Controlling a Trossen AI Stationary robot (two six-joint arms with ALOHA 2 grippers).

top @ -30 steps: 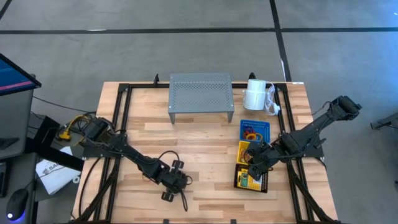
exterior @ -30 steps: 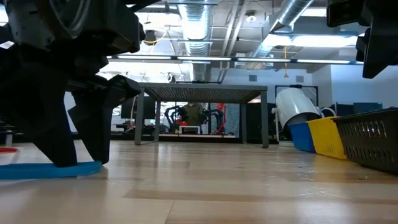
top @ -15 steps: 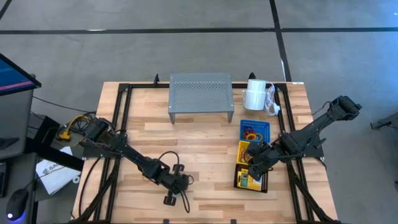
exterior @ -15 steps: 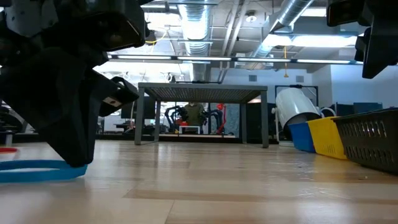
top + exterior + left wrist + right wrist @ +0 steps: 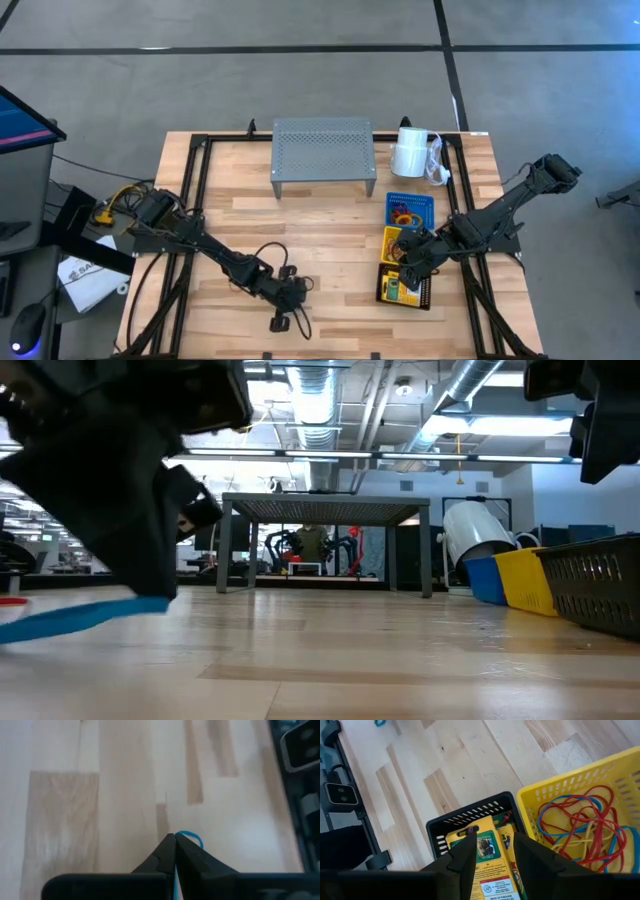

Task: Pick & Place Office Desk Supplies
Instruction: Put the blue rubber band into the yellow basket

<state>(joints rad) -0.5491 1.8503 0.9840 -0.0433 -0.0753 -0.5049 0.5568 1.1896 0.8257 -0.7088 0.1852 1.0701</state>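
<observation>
High view: the left tool (image 5: pixel 291 296) is low on the counter (image 5: pixel 330 225), near its front edge. The blue basket (image 5: pixel 410 208), yellow basket (image 5: pixel 391 243) and black basket (image 5: pixel 424 290) stand in a row well apart from it, over on the right side.
High view, right arm: the right tool (image 5: pixel 412 262) hangs above the yellow and black baskets, so it is the nearer arm to them.
Low view: a thin blue loop (image 5: pixel 75 617) stretches long and flat under the dark left tool (image 5: pixel 150 585); one end is lifted at the tool and the far end sags toward the counter.
Left wrist view: the left tool (image 5: pixel 174 842) has its fingers pressed together, pinching the blue loop (image 5: pixel 191 837), which pokes out just past the tips.
Right wrist view: the right tool (image 5: pixel 492 852) has its fingers spread with nothing between them. Right under it are crayon boxes (image 5: pixel 485 862) in the black basket (image 5: pixel 470 817), and just beside that a tangle of loops (image 5: pixel 580 827) in the yellow basket (image 5: pixel 570 785).
Next move, my guess: the loop has to travel right, across the counter, to the baskets.
</observation>
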